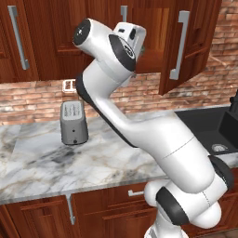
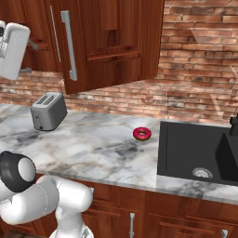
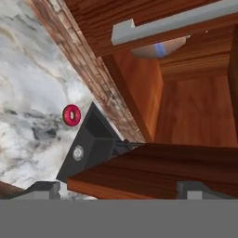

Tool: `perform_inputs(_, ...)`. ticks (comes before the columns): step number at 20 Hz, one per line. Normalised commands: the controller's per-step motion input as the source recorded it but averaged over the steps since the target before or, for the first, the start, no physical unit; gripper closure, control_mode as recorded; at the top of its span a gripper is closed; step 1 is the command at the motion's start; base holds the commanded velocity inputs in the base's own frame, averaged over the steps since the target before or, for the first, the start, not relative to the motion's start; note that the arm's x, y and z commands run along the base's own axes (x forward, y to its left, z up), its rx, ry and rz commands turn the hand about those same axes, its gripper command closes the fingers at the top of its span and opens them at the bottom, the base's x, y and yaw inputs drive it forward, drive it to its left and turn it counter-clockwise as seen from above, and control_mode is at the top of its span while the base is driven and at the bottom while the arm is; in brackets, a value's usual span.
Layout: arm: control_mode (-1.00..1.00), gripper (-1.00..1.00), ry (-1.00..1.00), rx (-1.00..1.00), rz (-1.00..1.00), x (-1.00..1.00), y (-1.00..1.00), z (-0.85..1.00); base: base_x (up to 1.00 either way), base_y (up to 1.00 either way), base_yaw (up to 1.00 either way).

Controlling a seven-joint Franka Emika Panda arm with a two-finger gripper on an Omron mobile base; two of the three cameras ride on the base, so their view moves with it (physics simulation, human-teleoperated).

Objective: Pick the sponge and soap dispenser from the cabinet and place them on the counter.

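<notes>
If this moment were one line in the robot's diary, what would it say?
stage: reaching into dark reddish-brown wooden wall cabinet | tool: open, empty | red ring doughnut: on white-grey marble counter | grey toaster: on counter

The toaster point(image 2: 48, 110) stood on the counter point(image 2: 93, 148), back near the brick wall point(image 2: 195, 69). The doughnut point(image 2: 142, 134) lay on the counter too, to the right of the toaster and just left of the sink point(image 2: 186, 148). The sink was set into the counter at its right end. The cabinet point(image 2: 107, 42) hung on the wall above the counter, with its door point(image 1: 186, 42) swung open. Drawers point(image 1: 111, 209) sat under the counter.
</notes>
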Motion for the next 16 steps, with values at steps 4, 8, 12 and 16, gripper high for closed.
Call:
perform_inputs(4,-1.00,-1.00,-0.02,-0.10,0.00,-0.11,-0.23,0.00,0.00,0.00,0.00)
perform_inputs(8,-1.00,-1.00,0.00,-0.09,-0.03,-0.04,-0.36,0.00,0.00,0.00,0.00)
perform_inputs(12,-1.00,-1.00,0.00,-0.08,-0.08,0.00,-0.31,0.00,0.00,0.00,0.00)
perform_inputs(16,-1.00,-1.00,0.00,-0.06,-0.12,0.00,-0.15,0.00,0.00,0.00,0.00)
